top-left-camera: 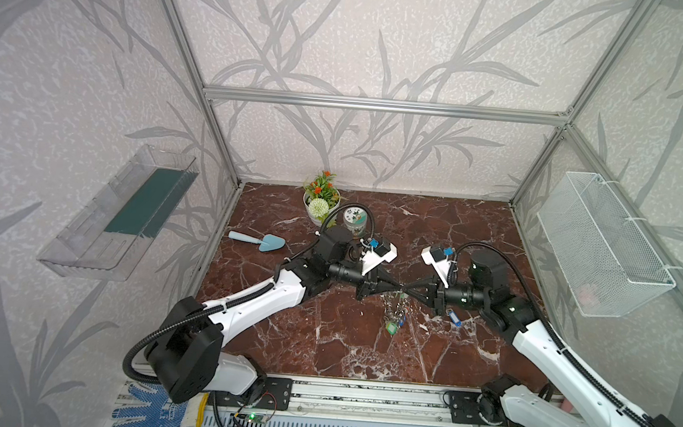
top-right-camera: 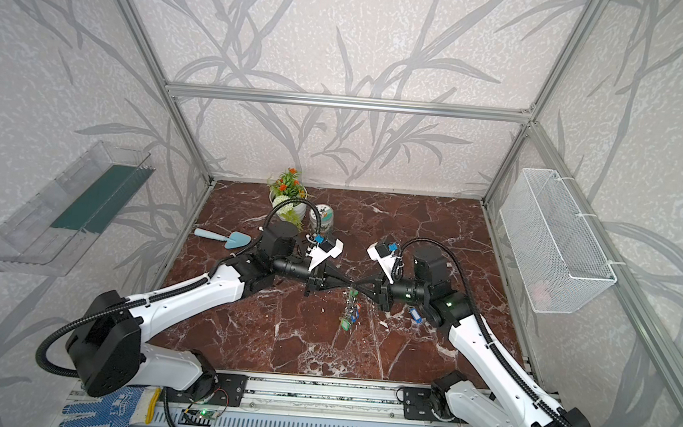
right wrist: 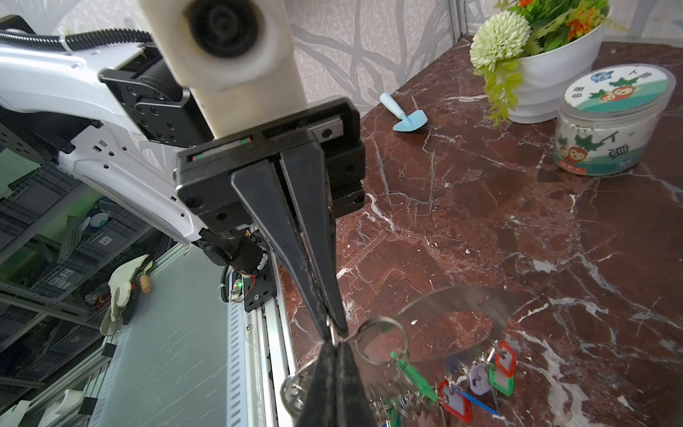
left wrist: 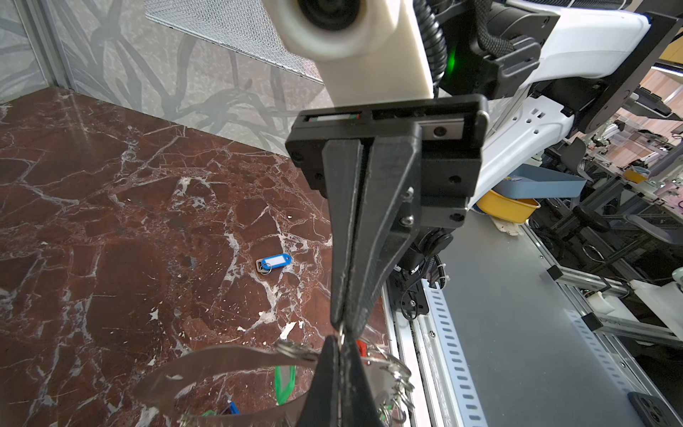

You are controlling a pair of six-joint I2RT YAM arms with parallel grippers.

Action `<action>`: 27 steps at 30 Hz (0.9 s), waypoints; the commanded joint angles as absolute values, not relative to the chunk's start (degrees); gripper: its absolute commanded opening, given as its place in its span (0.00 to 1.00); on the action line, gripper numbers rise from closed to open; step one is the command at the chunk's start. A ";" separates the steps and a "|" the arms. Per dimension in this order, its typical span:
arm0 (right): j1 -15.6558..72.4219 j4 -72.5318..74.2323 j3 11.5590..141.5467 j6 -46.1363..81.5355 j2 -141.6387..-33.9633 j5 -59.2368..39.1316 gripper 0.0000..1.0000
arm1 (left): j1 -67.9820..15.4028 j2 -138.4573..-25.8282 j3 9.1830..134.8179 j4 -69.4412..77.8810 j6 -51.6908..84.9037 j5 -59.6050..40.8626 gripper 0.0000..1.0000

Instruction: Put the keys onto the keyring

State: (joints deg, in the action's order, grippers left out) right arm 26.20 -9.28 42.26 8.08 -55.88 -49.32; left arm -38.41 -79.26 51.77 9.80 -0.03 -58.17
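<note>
arms (top-left-camera: 257, 304): white shells, black joints | hoses (right wrist: 107, 37): black, corrugated | camera mounts (right wrist: 240, 85): cream | fingers (left wrist: 347, 222): black, tapered

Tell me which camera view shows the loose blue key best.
The left wrist view: the loose blue key lies clear, its white label showing. Both top views show it tiny. The right wrist view lacks it.

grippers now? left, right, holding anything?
Left gripper: closed, pinching the metal ring of the keyring.
Right gripper: closed on the same ring, tip to tip.

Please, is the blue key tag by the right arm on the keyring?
Off: the blue key tag lies on the tabletop, apart from the keyring.
</note>
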 commanded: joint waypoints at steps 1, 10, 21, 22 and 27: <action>26.41 -7.20 44.25 8.29 -54.26 -48.39 0.05 | -39.28 -79.35 50.71 17.75 4.16 -56.04 0.00; 25.09 -5.22 43.17 12.57 -51.88 -45.81 0.33 | -41.41 -78.72 47.16 25.00 9.16 -50.88 0.00; 21.81 0.86 37.61 20.08 -47.26 -42.02 0.35 | -43.73 -77.91 40.40 43.01 19.14 -43.92 0.00; 21.58 1.73 36.88 20.79 -46.97 -42.01 0.35 | -43.77 -77.83 39.23 45.96 20.56 -42.94 0.00; 20.83 4.89 34.08 23.23 -45.90 -42.90 0.35 | -43.99 -77.67 35.27 56.18 24.90 -39.43 0.00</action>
